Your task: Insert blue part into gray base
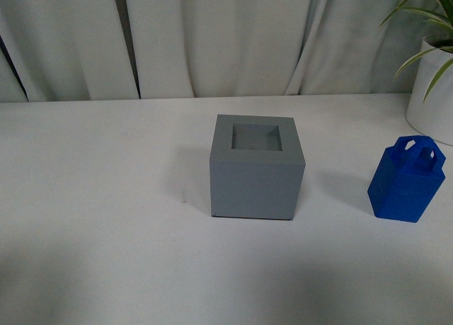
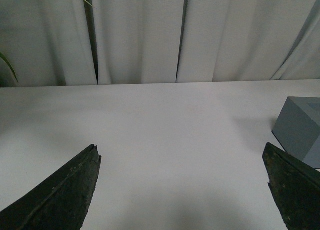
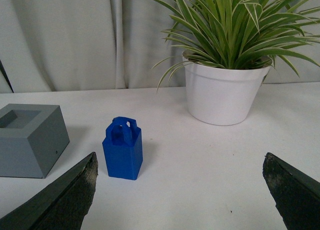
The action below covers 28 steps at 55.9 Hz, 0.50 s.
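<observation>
Front view: the bare white table [image 1: 141, 282] is lying nearest us. Past it the gray base [image 1: 257, 176] is sitting mid-table, recess facing up and empty. The blue part [image 1: 407, 183] is standing upright well apart to the right of it, near the white plant pot [image 1: 433, 91], one corner turned toward us. We are seeing no arm here.

Left wrist view: the left gripper [image 2: 179, 145] is hanging over bare table, jaws spread wide and holding nothing. Only a corner of the gray base [image 2: 300, 132] is showing, past one finger.

Right wrist view: the right gripper [image 3: 179, 154] is gaping just as wide and is also empty. The blue part [image 3: 123, 150] is standing ahead of it, between the base [image 3: 30, 140] and the pot [image 3: 222, 97], untouched.

Risks we are weighing: the part is tall and narrow, so a finger brushing it on approach would likely be tipping it over. It is sitting turned against the square recess, so lowering it unrotated would be catching its corners on the rim. Nothing is holding the base, and a jammed push could be sliding it. The leaves are crowding the right arm's side.
</observation>
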{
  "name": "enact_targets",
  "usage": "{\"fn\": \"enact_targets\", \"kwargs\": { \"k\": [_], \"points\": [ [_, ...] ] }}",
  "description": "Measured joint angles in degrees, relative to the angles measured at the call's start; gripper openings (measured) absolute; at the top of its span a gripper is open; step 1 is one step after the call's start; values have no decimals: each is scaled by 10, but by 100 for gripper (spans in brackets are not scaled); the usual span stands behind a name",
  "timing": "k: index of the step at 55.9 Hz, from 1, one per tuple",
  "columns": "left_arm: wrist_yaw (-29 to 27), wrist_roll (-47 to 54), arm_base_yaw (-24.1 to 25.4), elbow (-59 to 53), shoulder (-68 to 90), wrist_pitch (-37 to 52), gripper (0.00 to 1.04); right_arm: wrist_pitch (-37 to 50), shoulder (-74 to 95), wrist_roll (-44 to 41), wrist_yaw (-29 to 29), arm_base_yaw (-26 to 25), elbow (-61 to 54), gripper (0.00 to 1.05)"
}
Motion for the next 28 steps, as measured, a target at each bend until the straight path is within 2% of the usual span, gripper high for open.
{"fn": "enact_targets", "kwargs": {
  "k": [25, 27, 28],
  "points": [
    [0, 0, 0, 0, 0, 0, 99, 0, 0, 0, 0, 0, 0, 97],
    [0, 0, 0, 0, 0, 0, 99, -9, 10, -7, -43, -11, 3, 97],
    [-1, 0, 0, 0, 0, 0, 99, -24, 23, -16, -105, -29, 11, 97]
  ]
}}
